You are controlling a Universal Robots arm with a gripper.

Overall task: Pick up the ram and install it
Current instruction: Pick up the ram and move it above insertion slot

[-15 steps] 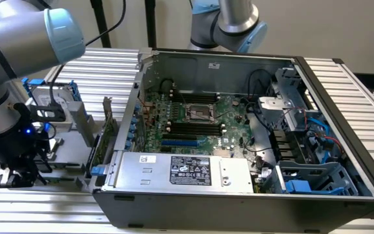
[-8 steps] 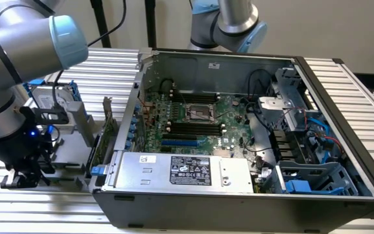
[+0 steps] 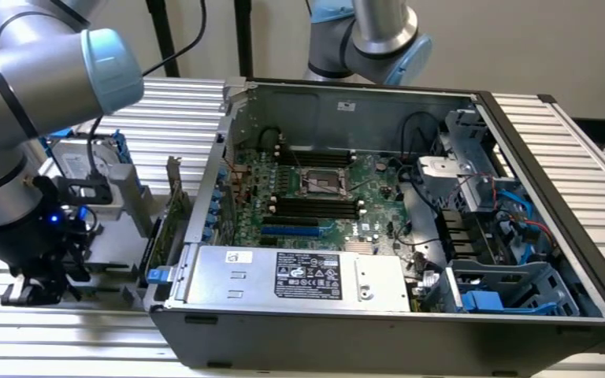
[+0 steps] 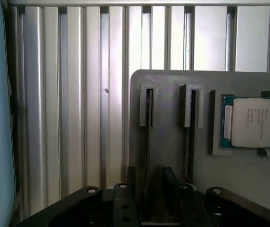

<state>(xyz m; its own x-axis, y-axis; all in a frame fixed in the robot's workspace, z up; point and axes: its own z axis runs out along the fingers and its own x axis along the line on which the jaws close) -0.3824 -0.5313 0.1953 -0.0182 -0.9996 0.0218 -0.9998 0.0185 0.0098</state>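
Tool (image 4: 149, 172) spread over grey slotted holder (image 4: 168, 109) on ribbed table (image 4: 78, 94)

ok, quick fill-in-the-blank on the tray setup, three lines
1. The grey tray has ___ narrow slots.
2. The tray's square pocket holds a ___.
3. The gripper hangs over the slots with its jaws ___.

Missing words: two; CPU; open

Your arm (image 3: 29, 102) is silver-grey tube with pale-blue joint caps (image 3: 113, 67); a black cable (image 3: 189, 43) runs off it; your gripper (image 4: 151, 174) is black, studded with silver screws (image 4: 92, 190).
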